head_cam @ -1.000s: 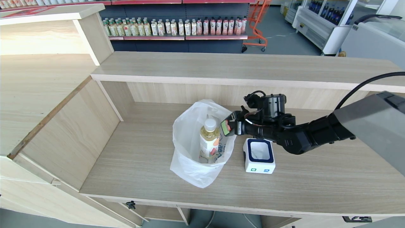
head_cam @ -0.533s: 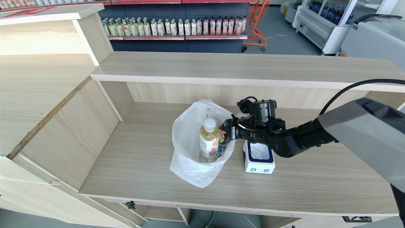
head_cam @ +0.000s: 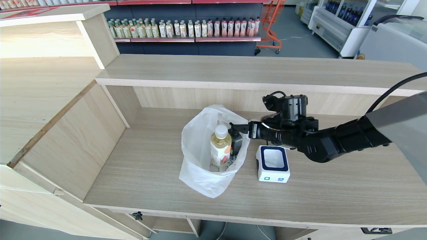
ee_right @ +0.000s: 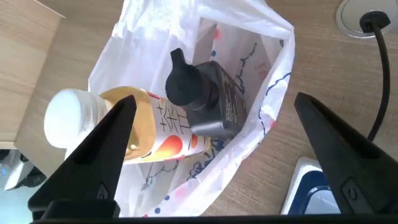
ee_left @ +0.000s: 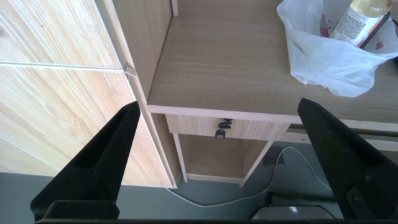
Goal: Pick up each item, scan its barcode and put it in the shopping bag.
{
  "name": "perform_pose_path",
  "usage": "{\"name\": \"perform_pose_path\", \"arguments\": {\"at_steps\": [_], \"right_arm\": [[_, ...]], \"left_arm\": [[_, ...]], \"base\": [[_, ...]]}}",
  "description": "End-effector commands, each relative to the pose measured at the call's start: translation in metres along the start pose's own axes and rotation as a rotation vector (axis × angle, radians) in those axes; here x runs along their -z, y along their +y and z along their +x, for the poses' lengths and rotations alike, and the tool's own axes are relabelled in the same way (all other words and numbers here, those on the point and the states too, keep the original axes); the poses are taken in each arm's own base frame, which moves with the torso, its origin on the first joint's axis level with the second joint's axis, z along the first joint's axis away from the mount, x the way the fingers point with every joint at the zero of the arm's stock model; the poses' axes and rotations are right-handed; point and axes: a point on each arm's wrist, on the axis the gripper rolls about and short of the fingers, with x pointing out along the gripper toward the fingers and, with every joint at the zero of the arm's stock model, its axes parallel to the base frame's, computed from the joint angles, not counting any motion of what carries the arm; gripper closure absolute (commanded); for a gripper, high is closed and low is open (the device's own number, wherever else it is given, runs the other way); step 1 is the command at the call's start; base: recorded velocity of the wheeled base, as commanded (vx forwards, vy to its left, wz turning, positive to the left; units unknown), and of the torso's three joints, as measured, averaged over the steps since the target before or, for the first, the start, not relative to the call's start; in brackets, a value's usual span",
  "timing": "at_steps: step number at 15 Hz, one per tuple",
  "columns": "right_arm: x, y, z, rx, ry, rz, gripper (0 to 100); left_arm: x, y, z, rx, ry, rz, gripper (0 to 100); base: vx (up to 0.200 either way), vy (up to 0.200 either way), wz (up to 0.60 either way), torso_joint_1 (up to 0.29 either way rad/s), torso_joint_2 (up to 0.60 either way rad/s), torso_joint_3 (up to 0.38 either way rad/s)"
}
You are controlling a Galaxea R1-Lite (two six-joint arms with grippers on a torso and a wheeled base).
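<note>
A white plastic shopping bag (head_cam: 200,160) stands open on the lower counter. Inside it stands a tea bottle (head_cam: 220,146) with a white cap, and a dark bottle (head_cam: 237,144) with a black cap leans beside it. My right gripper (head_cam: 237,128) hovers just above the bag's right rim, open and holding nothing. In the right wrist view the tea bottle (ee_right: 130,127) and the dark bottle (ee_right: 208,102) lie in the bag (ee_right: 261,68) below my open right gripper (ee_right: 214,102). My left gripper (ee_left: 219,107) hangs open, above counter height out in front of the counter, far from the bag (ee_left: 329,62).
A white scanner (head_cam: 273,163) with a blue-framed window sits just right of the bag, under my right arm. A raised ledge (head_cam: 253,71) runs behind, and a wooden side wall (head_cam: 76,143) closes the left. A cable port (ee_right: 367,15) lies behind the scanner.
My right gripper carried the dark bottle left over the bag, dipped toward it, let go and drew back up and right. The bottle now rests inside the bag.
</note>
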Motion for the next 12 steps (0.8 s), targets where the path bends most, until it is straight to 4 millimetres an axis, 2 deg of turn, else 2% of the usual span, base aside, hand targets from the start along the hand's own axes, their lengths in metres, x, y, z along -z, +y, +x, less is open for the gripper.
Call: {"name": "perform_pose_path", "arguments": {"at_steps": [1,2,3,4,6,8,10,12], "right_arm": [[-0.024,0.008,-0.089,0.006,-0.06,0.014,0],[-0.027,0.008,-0.111,0.015,-0.079,0.011,0],[-0.024,0.007,-0.146,0.039,-0.09,-0.001,0],[-0.005,0.002,-0.199,0.13,-0.102,-0.037,0],[0.048,0.0,-0.263,0.296,-0.089,-0.057,0],[0.11,-0.006,-0.316,0.431,-0.094,-0.046,0],[0.148,-0.008,-0.359,0.529,-0.168,-0.054,0],[0.178,-0.004,-0.385,0.605,-0.201,-0.047,0]], "left_arm": [[0.0,0.0,0.0,0.0,0.0,0.0,0],[0.0,0.0,0.0,0.0,0.0,0.0,0],[0.0,0.0,0.0,0.0,0.002,0.0,0],[0.0,0.0,0.0,0.0,0.002,0.0,0],[0.0,0.0,0.0,0.0,0.002,0.0,0],[0.0,0.0,0.0,-0.002,0.002,0.0,0],[0.0,0.0,0.0,0.0,0.002,0.0,0],[0.0,0.0,0.0,0.0,0.0,0.0,0]], "base": [[0.0,0.0,0.0,0.0,0.0,0.0],[0.0,0.0,0.0,0.0,0.0,0.0],[0.0,0.0,0.0,0.0,0.0,0.0],[0.0,0.0,0.0,0.0,0.0,0.0],[0.0,0.0,0.0,0.0,0.0,0.0],[0.0,0.0,0.0,0.0,0.0,0.0],[0.0,0.0,0.0,0.0,0.0,0.0],[0.0,0.0,0.0,0.0,0.0,0.0]]}}
